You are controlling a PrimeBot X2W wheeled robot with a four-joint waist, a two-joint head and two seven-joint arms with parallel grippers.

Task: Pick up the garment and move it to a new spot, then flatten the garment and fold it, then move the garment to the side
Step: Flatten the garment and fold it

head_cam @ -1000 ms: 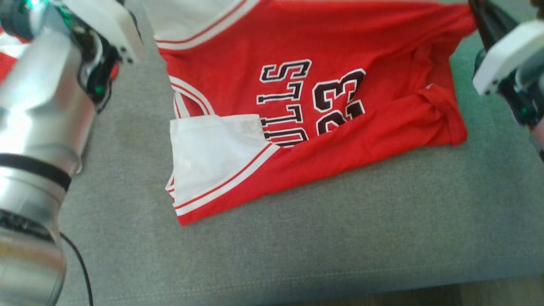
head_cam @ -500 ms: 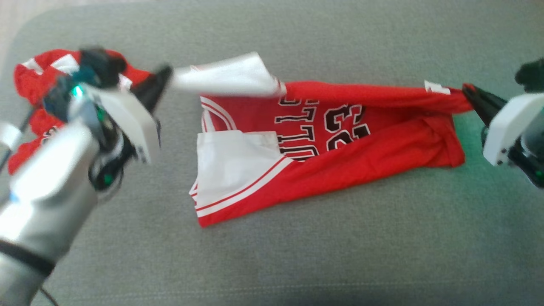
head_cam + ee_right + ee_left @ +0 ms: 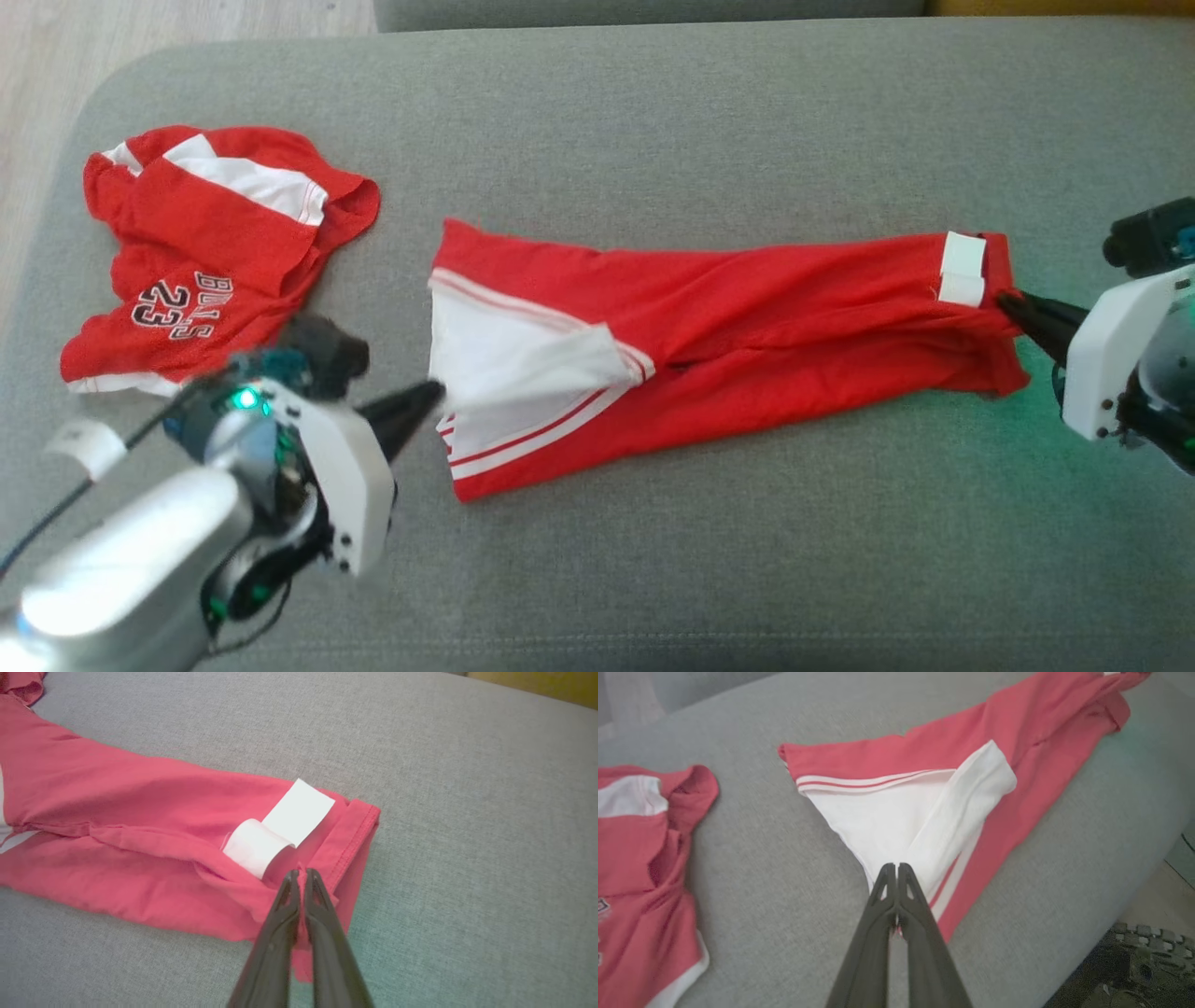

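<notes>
Head view: a red garment [image 3: 747, 308] lies stretched in a long band, left to right, across the middle of a grey cushion [image 3: 653, 579], pinched at both ends by the robot. At the left end the left gripper [image 3: 431, 394] has its two dark fingers pressed together on the near corner of the garment's white panel [image 3: 504, 373]. The left wrist view shows this hold plainly, with white cloth drawn to a point between the tips. At the right end the right gripper [image 3: 1006, 301] is clamped on the red hem, just beside a white label [image 3: 962, 269] that curls over on itself in the right wrist view. A green glow [image 3: 990, 439] falls on the upholstery near it. To the far left a second red piece [image 3: 205, 243], crumpled and marked 23, sits apart from the garment with a strip of grey cushion between them. The left arm's wrist housing overlaps that piece's near edge and covers the cushion's near left corner. Pale floor [image 3: 187, 37] shows beyond the cushion's far left corner, and a dark patterned mat [image 3: 1134, 961] lies off the cushion's edge in the left wrist view.
</notes>
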